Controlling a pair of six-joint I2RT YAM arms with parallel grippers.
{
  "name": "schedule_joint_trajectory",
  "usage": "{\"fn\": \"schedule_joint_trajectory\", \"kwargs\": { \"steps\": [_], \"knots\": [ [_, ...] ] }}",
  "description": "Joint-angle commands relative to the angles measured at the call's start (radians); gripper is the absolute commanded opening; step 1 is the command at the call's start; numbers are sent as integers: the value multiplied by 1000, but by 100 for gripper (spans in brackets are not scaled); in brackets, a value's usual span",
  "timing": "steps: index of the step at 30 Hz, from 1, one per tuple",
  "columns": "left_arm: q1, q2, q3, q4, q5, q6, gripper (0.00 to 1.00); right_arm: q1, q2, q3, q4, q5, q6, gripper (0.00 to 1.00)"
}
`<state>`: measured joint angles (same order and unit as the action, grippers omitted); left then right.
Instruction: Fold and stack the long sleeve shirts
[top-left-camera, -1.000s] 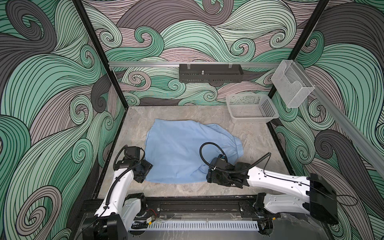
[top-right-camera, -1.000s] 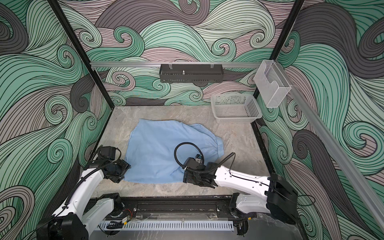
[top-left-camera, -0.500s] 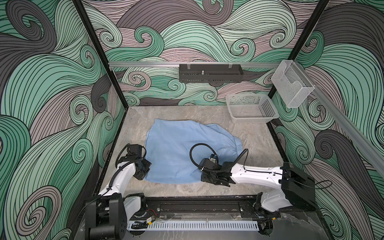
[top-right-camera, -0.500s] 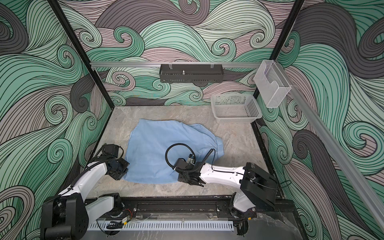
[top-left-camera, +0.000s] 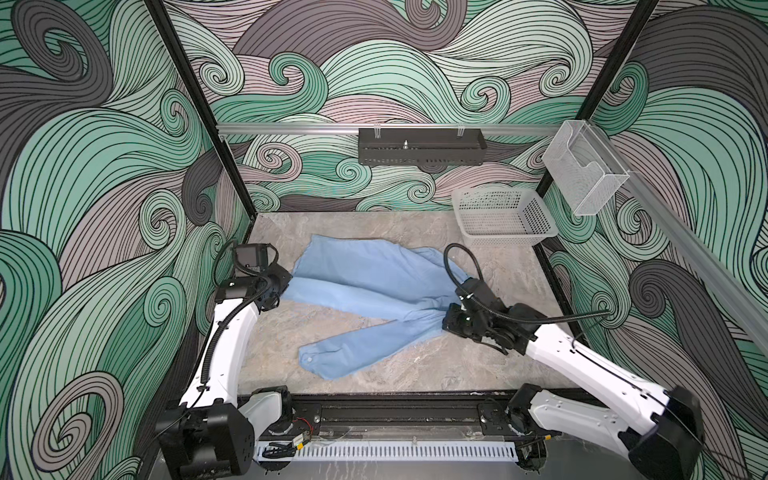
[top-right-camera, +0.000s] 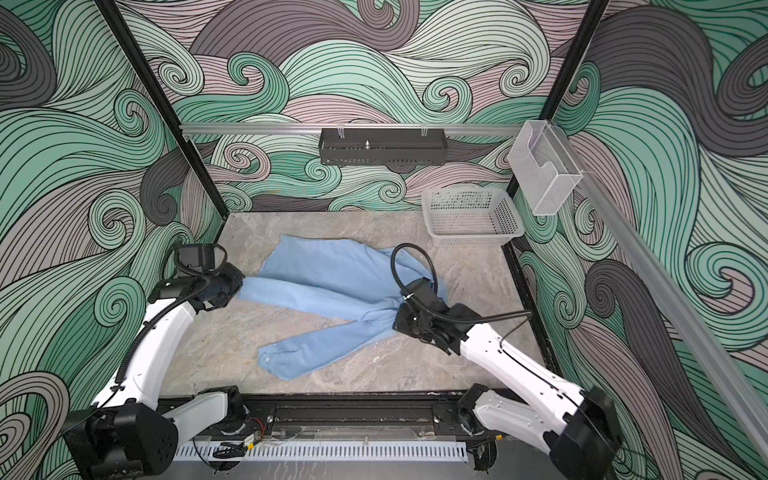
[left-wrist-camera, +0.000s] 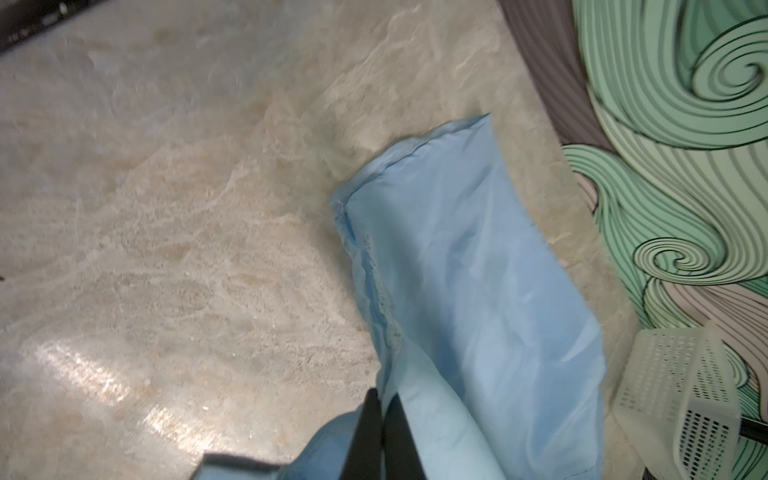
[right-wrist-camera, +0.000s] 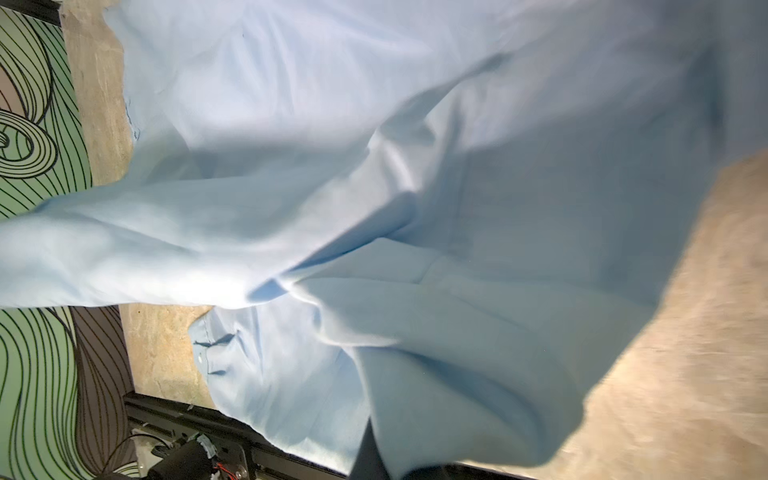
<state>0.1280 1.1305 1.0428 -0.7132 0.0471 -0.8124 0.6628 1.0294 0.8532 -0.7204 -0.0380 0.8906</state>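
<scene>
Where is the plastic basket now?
In both top views the basket stands in the far right corner of the table, beyond the blue shirt, apart from it.

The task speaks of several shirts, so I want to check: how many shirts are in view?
1. The light blue shirt lies mid-table, gripped by the left hand and the right hand at opposite ends. None shows in the basket; another may hide underneath.

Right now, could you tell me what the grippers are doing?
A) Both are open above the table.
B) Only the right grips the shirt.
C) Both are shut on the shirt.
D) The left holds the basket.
C: the left gripper pinches the shirt at one side and the right gripper bunches it at the other.
</scene>
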Motion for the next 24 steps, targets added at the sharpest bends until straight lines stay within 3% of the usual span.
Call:
{"fn": "schedule_joint_trajectory", "kwargs": {
  "steps": [1, 7, 12, 18, 22, 24],
  "knots": [
    [18, 48, 54, -65, -9, 38, 0, -76, -20, 54, -208, -104, -190, 0],
    [34, 28, 55, -109, -6, 54, 0, -129, -8, 77, -325, -170, -308, 0],
    [69, -30, -10, -75, 8, 90, 0, -145, -3, 72, -374, -148, -368, 0],
    [73, 119, 152, -7, 141, 65, 0, -212, 164, 331, -374, -141, -457, 0],
    [73, 261, 364, -140, 200, 75, 0, -244, 278, 541, -394, -133, -488, 0],
    [73, 278, 369, -146, 216, 79, 0, -246, 302, 554, -409, -126, -496, 0]
  ]
}}
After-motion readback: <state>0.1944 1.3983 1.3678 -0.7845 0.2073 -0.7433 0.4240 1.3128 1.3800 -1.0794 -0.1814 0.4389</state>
